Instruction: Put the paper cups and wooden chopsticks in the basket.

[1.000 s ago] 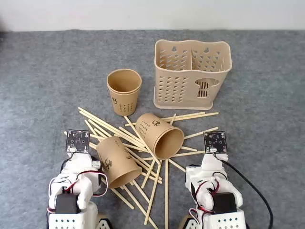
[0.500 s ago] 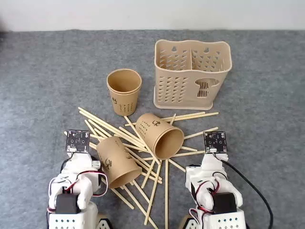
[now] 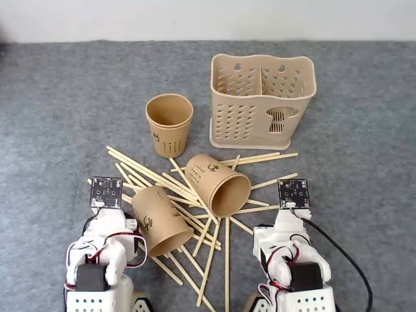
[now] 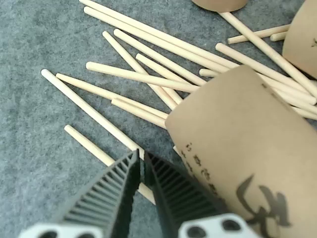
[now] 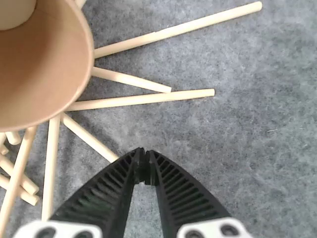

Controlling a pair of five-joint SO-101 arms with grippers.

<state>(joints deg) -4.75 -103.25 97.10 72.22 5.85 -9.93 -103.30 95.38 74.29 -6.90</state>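
Three brown paper cups sit among a scatter of wooden chopsticks (image 3: 195, 214). One cup (image 3: 169, 125) stands upright beside the beige basket (image 3: 262, 101). Another cup (image 3: 218, 184) lies on its side mid-table, its mouth (image 5: 39, 59) facing the near edge. The third cup (image 3: 158, 219) lies tipped next to the left arm (image 3: 104, 240). My left gripper (image 4: 141, 161) is shut with nothing in it, over the chopsticks (image 4: 148, 74) just beside that cup (image 4: 247, 144). My right gripper (image 5: 143, 161) is shut and holds nothing, above bare carpet near chopstick ends (image 5: 143, 99).
Grey carpet (image 3: 65, 104) covers the table. The basket has two compartments and stands at the back right. Open carpet lies to the far left and far right of the pile. A black cable (image 3: 344, 260) runs from the right arm.
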